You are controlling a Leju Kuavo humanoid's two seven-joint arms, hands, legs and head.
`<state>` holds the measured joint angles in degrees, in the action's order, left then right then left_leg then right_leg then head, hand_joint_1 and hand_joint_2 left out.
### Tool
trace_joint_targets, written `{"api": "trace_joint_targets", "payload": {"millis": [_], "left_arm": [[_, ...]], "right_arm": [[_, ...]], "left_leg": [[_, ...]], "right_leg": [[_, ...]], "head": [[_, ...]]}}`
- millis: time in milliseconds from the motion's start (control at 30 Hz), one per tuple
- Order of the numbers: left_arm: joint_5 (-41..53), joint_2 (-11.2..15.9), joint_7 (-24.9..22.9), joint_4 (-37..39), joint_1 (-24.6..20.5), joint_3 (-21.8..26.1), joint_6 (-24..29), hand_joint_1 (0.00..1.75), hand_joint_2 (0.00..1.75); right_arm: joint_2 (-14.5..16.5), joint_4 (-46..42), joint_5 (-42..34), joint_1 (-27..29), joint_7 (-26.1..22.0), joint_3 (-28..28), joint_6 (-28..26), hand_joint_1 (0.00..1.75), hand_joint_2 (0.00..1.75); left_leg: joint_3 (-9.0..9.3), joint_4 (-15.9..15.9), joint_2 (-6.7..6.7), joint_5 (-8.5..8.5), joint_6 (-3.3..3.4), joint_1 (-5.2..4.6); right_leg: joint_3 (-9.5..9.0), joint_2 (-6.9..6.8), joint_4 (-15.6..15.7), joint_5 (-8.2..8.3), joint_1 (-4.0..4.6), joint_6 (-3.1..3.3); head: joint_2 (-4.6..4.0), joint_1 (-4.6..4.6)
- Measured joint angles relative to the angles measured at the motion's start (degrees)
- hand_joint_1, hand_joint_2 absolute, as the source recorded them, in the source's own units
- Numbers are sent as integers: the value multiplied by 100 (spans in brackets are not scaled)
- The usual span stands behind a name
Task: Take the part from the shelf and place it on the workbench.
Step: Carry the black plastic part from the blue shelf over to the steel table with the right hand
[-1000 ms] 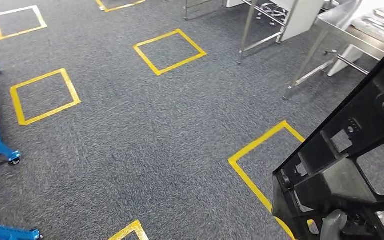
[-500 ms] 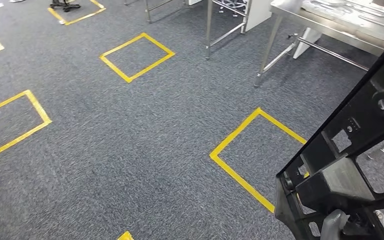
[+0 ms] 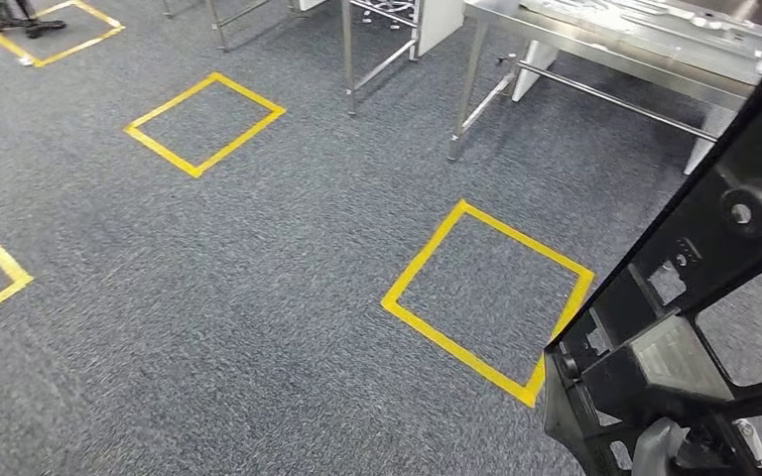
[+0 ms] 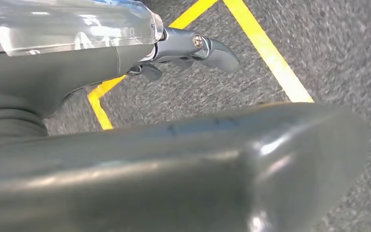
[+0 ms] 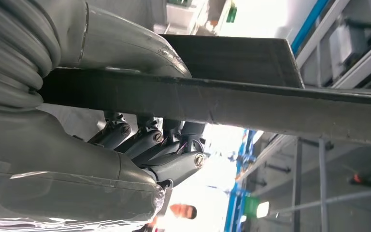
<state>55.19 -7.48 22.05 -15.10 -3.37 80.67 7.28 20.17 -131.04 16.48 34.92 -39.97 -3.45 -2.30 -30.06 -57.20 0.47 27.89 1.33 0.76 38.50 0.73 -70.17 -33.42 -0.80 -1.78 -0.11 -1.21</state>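
Black moulded part: a large black plastic frame with cut-outs, ribs and a round boss (image 3: 690,297) stood tilted at the right of the head view, carried above the grey carpet floor (image 3: 258,297) with its yellow tape squares (image 3: 486,288).
Handling: it looked stiff and bulky rather than heavy; its long reach would likely make it swing, so a hold on a thick rail near the lower corner seemed soundest. The smooth plastic could slip.
Right hand: the right hand (image 5: 140,140) gripped the part's flat edge, thumb on one side and dark fingers (image 5: 174,166) curled against the other.
Left hand: the left hand (image 4: 183,50) hung over the carpet with fingers curled in and nothing in them.
Destination: the steel-topped surface on metal legs (image 3: 605,45) stood ahead, well apart from the part.
Progress: carrying stage, by my judgement; placing not yet done.
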Motion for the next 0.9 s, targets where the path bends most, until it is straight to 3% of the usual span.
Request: {"api": "trace_joint_targets", "payload": {"millis": [33,67,100,133,200,267,333,367,433,500,567,600,633,667,733,767,833,900], "left_arm": [[0,0,0,0,7,0,-1,0,0],[0,0,1,0,8,0,-2,0,0],[1,-1,2,0,5,0,-4,0,0],[2,-2,5,0,0,0,-7,0,0],[9,-4,15,0,-6,0,-16,0,0],[16,-4,24,0,-10,0,-32,0,0],[18,-4,29,0,-27,0,-54,0,0],[18,-4,31,0,-38,0,-67,0,0],[18,-5,33,0,-53,0,-87,0,0],[19,-8,34,0,-41,-1,-97,0,0],[22,-10,33,0,-14,-2,-105,0,0],[27,-11,35,0,-7,-1,-109,0,0],[34,-13,39,0,-4,-1,-118,0,0],[41,-13,45,0,-6,-1,-132,0,0],[38,-11,60,0,-10,-2,-201,0,0],[25,-10,67,0,-9,-3,-255,0,0],[-6,-9,86,0,-8,-3,-377,0,0],[-35,-11,109,0,-12,-2,-470,0,0]], "right_arm": [[0,1,0,2,1,0,-1,175,175],[0,2,1,3,1,0,-1,175,175],[0,3,2,3,1,0,-2,175,175],[0,3,5,4,1,0,-2,175,175],[0,3,18,1,2,0,-1,175,175],[1,2,35,4,4,0,0,175,175],[2,1,45,10,8,0,1,175,175],[2,-1,46,12,10,0,6,175,175],[3,-4,50,5,20,0,25,175,175],[5,-5,56,-3,35,0,42,175,175],[7,-4,69,-4,52,0,60,175,175],[7,-3,80,-5,63,0,74,175,175],[7,-3,92,-5,73,0,91,175,175],[7,-3,106,-6,85,0,107,175,175],[6,-4,126,-23,132,0,119,175,175],[6,-4,133,-34,180,0,102,175,175],[7,-4,178,-51,326,0,-12,175,175],[8,-2,256,-57,491,0,-202,175,175]], "left_leg": [[1,-1,83,8,0,-4],[6,-2,163,20,-3,-6],[19,-3,238,34,-11,-6],[41,-3,305,51,-23,-6],[95,-9,413,96,-66,-24],[137,-15,507,136,-120,-51],[179,-3,619,159,-174,-62],[192,-26,600,194,-206,-53],[82,-332,379,415,-254,-31],[-281,-1093,98,791,-272,-15],[-582,-1649,15,921,-277,-12],[-595,-1610,4,808,-272,-12],[-511,-1358,-20,599,-262,-11],[-368,-969,-118,364,-245,-6],[-130,-323,-406,99,-206,8],[-83,-175,-506,82,-182,3],[-64,-111,-460,114,-101,-8],[-8,-55,-365,117,-9,-2]], "right_leg": [[143,-26,-283,-93,-9,-17],[204,-41,-402,-85,-14,-28],[151,-62,-304,32,-16,-33],[-9,-103,-9,223,-16,-30],[-419,-327,761,539,18,16],[-599,-456,1128,607,68,95],[-587,-338,1150,603,84,169],[-593,-276,1171,614,72,204],[-617,-164,1219,645,38,277],[-619,-45,1225,653,33,321],[-621,114,1209,648,41,332],[-625,196,1196,643,43,330],[-629,279,1179,636,43,324],[-627,355,1158,625,39,311],[-592,491,1104,602,43,262],[-566,551,1089,593,35,226],[-521,632,1022,640,19,139],[-460,490,850,620,22,81]], "head": [[0,-1],[0,-1],[0,-1],[0,0],[0,1],[0,-4],[0,-8],[0,-6],[0,-14],[0,-21],[0,-19],[0,-19],[0,-19],[0,-18],[-1,-15],[-1,-13],[0,-14],[0,-5]]}}
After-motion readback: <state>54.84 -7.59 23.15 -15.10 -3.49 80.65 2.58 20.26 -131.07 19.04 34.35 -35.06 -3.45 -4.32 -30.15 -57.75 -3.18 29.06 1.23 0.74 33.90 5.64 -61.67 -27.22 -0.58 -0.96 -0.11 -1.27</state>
